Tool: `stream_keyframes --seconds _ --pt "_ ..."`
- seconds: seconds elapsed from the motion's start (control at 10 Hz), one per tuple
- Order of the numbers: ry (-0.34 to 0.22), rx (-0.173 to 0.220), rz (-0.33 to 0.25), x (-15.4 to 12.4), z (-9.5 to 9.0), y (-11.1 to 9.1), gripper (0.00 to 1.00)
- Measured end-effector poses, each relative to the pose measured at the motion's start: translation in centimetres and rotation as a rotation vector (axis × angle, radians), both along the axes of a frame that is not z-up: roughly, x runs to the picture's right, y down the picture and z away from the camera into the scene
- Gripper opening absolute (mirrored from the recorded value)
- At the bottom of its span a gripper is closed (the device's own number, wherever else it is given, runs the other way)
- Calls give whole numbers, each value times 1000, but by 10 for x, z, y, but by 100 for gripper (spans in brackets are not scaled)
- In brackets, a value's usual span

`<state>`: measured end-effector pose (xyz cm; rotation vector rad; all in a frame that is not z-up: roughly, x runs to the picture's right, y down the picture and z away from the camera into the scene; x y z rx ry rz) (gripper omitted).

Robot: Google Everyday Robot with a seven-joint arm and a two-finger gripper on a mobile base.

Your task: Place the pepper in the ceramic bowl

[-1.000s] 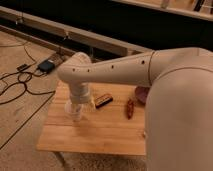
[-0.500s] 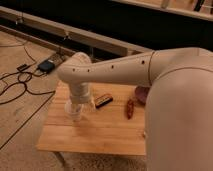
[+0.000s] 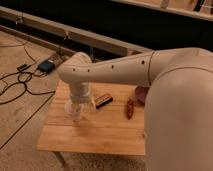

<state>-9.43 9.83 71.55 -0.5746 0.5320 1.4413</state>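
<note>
The pepper, slender and dark red, lies on the wooden table right of centre. The dark maroon ceramic bowl sits just behind and right of it, mostly hidden by my white arm. My gripper points down at the left part of the table, over a translucent white cup. It is well left of the pepper.
A flat dark block with an orange edge lies between the cup and the pepper. Black cables and a small blue-grey box lie on the floor to the left. A dark wall with a low rail runs behind.
</note>
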Motion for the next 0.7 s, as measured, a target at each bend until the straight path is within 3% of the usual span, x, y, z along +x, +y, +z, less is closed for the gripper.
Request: stream_keyframes --seconds 0.3,0.7 --pt "59 23 29 54 38 -14 65" --pt "156 27 122 140 89 -15 65"
